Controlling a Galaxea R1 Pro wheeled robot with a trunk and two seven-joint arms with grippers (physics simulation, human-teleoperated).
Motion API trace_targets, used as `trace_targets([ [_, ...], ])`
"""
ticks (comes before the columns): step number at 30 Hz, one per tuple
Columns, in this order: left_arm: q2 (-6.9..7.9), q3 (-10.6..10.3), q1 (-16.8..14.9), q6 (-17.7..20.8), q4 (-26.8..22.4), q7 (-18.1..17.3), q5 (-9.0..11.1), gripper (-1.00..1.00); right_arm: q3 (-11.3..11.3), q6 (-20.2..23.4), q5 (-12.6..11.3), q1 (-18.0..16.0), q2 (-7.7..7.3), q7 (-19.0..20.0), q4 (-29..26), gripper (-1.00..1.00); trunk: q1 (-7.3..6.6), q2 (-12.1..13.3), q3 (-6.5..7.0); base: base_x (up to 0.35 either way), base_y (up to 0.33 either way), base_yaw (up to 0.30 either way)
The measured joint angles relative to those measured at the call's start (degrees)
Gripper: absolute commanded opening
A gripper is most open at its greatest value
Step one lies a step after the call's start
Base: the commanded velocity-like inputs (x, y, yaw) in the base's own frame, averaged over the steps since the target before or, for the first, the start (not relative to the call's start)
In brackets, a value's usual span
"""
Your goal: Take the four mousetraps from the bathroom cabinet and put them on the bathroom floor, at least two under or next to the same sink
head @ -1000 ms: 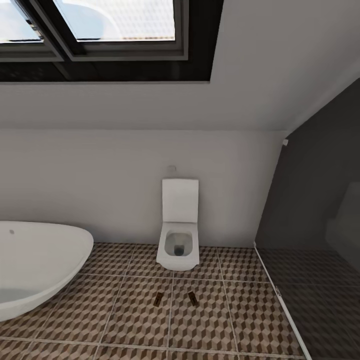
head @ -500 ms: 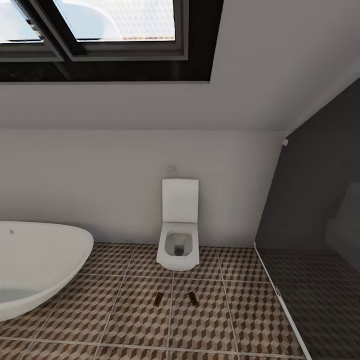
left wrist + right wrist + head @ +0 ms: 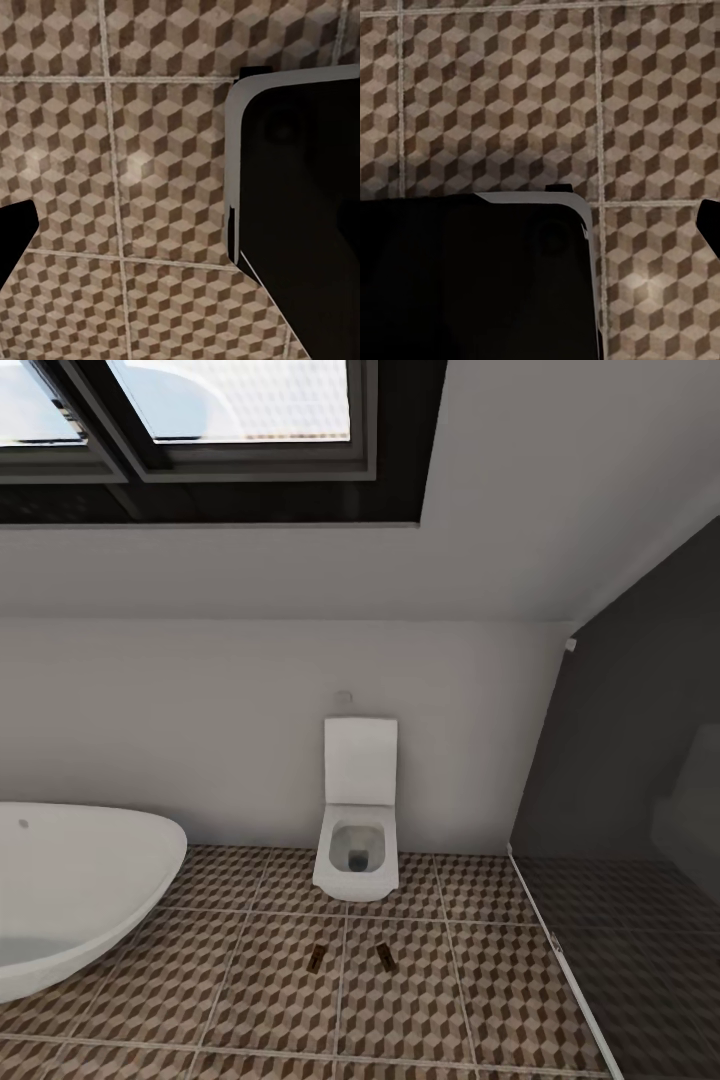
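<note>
Cube-patterned bathroom floor [image 3: 260, 990] carries two mousetraps [image 3: 315, 958] lying side by side, apart, just before the toilet [image 3: 355, 855]; the bathtub [image 3: 70, 890] stands at the left.

Soft daylight from the skylight [image 3: 230, 400], slightly blurry renders.

Head view faces the far toilet [image 3: 355, 830]; both wrist views look closely down at bathroom floor [image 3: 135, 172]

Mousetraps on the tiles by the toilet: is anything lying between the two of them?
No. In the head view the left mousetrap and the right mousetrap lie apart before the toilet, with bare bathroom floor and one grout line between.
</note>
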Motion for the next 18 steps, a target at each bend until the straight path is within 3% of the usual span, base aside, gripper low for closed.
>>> trace_targets([
  [18, -0.05, -0.01, 0.0, 0.0, 0.05, 0.0, 0.01, 1.0, -0.02, 0.02, 0.07, 0.0, 0.4, 0.0, -0.45, 1.0, 0.0, 0.0, 0.0, 0.0, 0.0, 0.0],
])
